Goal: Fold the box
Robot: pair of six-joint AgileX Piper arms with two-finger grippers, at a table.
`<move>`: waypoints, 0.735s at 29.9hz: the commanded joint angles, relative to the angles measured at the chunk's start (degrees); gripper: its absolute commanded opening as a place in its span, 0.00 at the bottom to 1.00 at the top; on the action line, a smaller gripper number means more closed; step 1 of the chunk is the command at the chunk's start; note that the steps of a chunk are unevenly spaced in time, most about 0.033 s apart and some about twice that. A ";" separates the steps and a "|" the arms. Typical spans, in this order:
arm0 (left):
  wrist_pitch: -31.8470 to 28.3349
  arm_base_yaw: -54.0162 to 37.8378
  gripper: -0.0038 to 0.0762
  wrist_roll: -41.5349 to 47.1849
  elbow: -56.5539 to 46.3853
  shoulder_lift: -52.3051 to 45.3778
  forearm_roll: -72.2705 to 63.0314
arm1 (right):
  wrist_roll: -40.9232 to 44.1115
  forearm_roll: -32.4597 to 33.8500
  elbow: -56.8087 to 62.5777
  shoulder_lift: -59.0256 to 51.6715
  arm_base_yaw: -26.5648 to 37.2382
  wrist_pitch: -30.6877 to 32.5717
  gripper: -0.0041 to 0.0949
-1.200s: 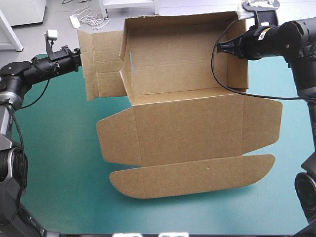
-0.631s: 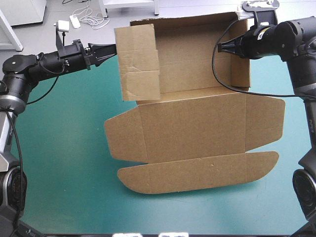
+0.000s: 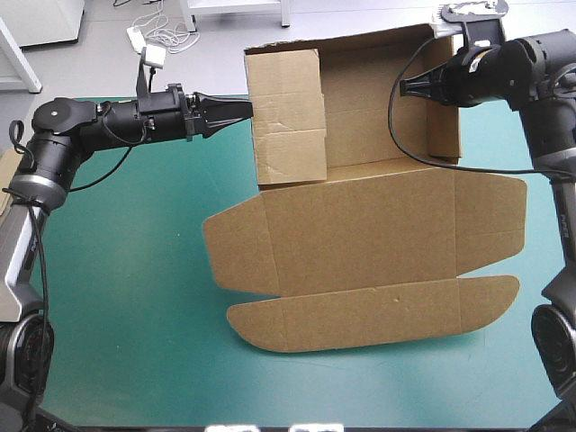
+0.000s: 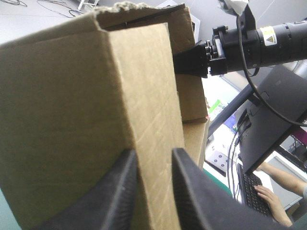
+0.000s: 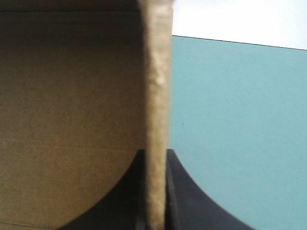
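Text, labels — none legible

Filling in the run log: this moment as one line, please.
box: walls raised, lid flat | left gripper: opening at left flap | right gripper: shut on right wall

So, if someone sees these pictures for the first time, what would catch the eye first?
First, the big brown box fills the middle of the teal-green table, its far half raised into walls and its lid flat on the near side. The left claw is opening at the upright left flap, and the right claw pinches the right wall.
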State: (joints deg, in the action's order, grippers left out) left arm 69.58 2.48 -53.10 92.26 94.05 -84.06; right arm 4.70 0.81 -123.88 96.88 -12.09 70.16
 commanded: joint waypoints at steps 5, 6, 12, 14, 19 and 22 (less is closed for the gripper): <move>0.11 0.93 0.64 0.93 1.94 -2.71 -4.46 | 0.23 -2.74 -1.82 -2.45 0.30 -4.32 0.02; -1.36 0.93 0.64 1.26 1.94 -2.71 -4.05 | 0.23 -3.07 -1.82 -2.45 0.30 -4.32 0.02; -9.94 1.30 0.64 4.15 1.94 -2.71 -0.13 | 0.23 -4.51 -1.82 -2.43 0.30 -4.21 0.02; -12.72 2.13 0.64 5.60 1.94 -2.71 2.11 | 0.34 -4.51 -1.82 -2.43 0.30 -3.97 0.02; -18.73 6.90 0.64 8.29 1.94 -2.71 9.34 | 0.34 -7.09 -1.82 -2.43 0.30 -3.97 0.02; -23.72 10.27 0.64 11.86 1.94 -2.71 14.87 | 0.34 -8.06 -1.82 -2.14 0.30 -3.51 0.02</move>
State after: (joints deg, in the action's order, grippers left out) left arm 49.60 9.59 -44.42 92.26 93.98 -69.82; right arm 4.60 -2.15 -123.88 97.24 -11.67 70.65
